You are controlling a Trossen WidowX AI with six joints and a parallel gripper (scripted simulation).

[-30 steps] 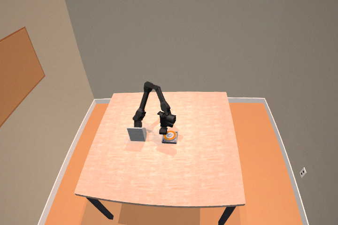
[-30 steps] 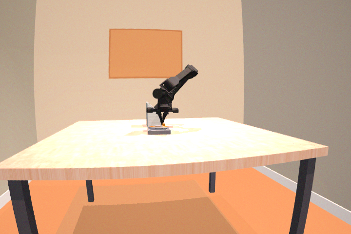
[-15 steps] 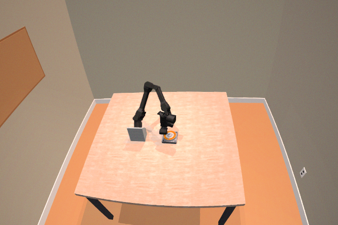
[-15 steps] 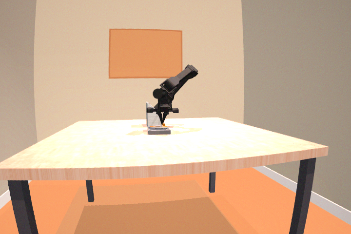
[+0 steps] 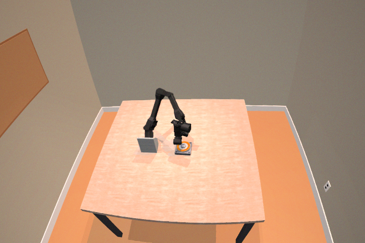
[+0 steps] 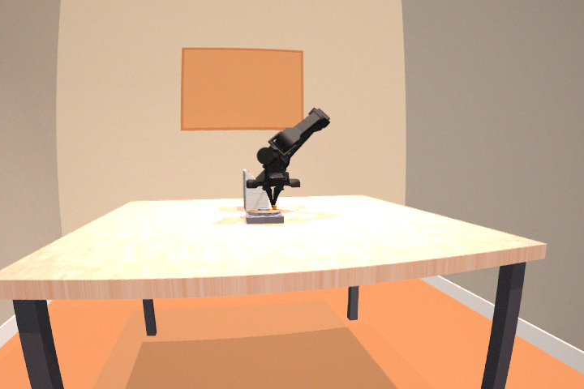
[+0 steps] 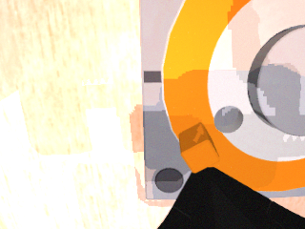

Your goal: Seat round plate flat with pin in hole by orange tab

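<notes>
Closed tight with nothing between its fingers, the gripper (image 6: 273, 203) points straight down at the edge of the round plate (image 7: 191, 52). Seen from the side, the two dark fingers meet in a narrow point just above a small orange tab (image 6: 273, 207) on the plate's rim; whether the tips touch the tab cannot be told.

From the wrist view, the gripper's black body (image 7: 229, 223) fills the lower right corner. The tab (image 7: 193, 141), a small darker orange block, sits just past it on the plate's broad orange ring. Beside the tab, on the pale inner part of the plate, lies a small round hole (image 7: 228, 118). Further in is the large central opening around the post (image 7: 280, 83).

The plate rests on a grey square base (image 7: 159, 147). A dark round mark (image 7: 170, 179) shows at the base's near corner, just outside the plate.

From above, the base (image 5: 183, 152) sits on the wooden table (image 5: 174, 183), near a grey upright block (image 5: 147, 145) beside the arm's foot.
</notes>
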